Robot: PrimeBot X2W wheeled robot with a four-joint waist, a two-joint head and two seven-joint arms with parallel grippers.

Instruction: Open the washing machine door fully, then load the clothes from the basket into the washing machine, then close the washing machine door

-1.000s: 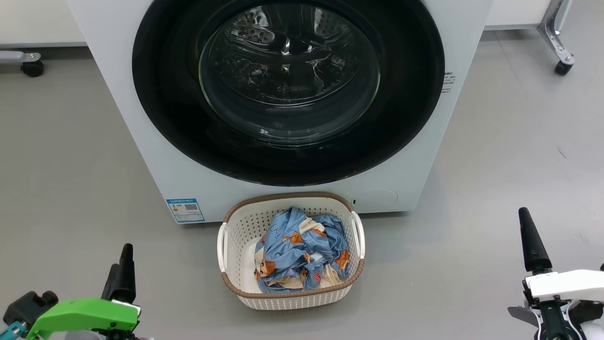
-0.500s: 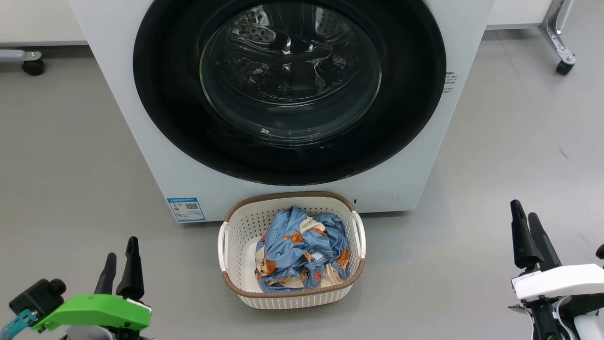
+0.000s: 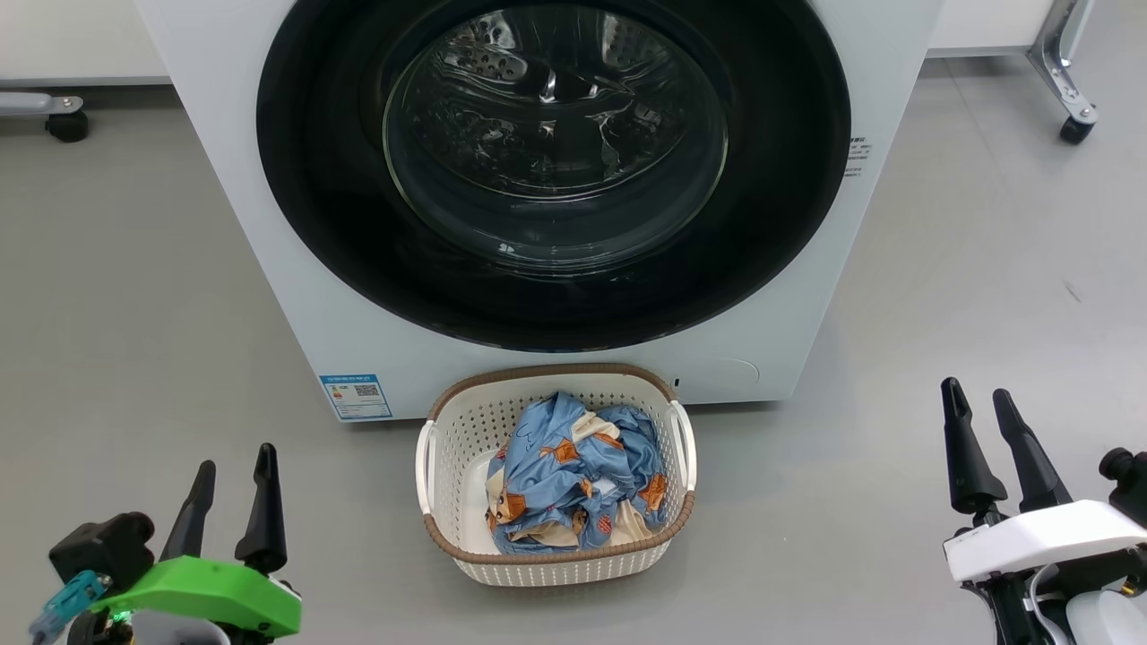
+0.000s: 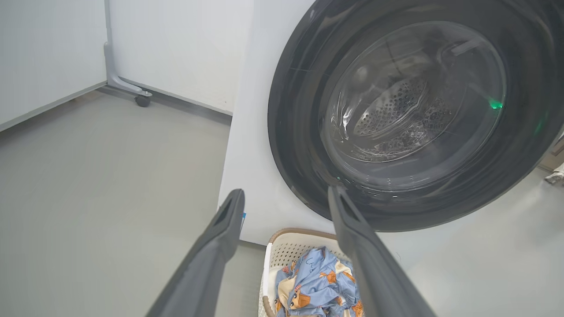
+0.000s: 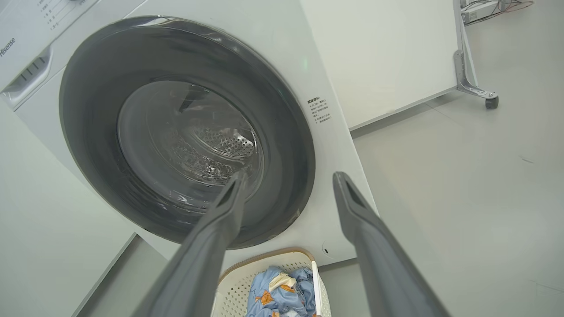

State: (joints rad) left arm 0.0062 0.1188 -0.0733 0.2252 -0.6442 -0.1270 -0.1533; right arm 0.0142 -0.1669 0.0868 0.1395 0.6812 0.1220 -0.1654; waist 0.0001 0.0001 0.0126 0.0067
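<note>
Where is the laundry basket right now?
In the head view the basket sits on the floor at lower centre, just in front of the washing machine, under its shut door, with the clothes inside it.

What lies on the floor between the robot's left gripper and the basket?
Bare grey floor: the head view shows nothing lying between the left gripper and the basket.

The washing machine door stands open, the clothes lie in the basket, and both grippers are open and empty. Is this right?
One error: the head view shows the washing machine door shut. The clothes lie in the basket; the left gripper and right gripper are open and empty.
</note>
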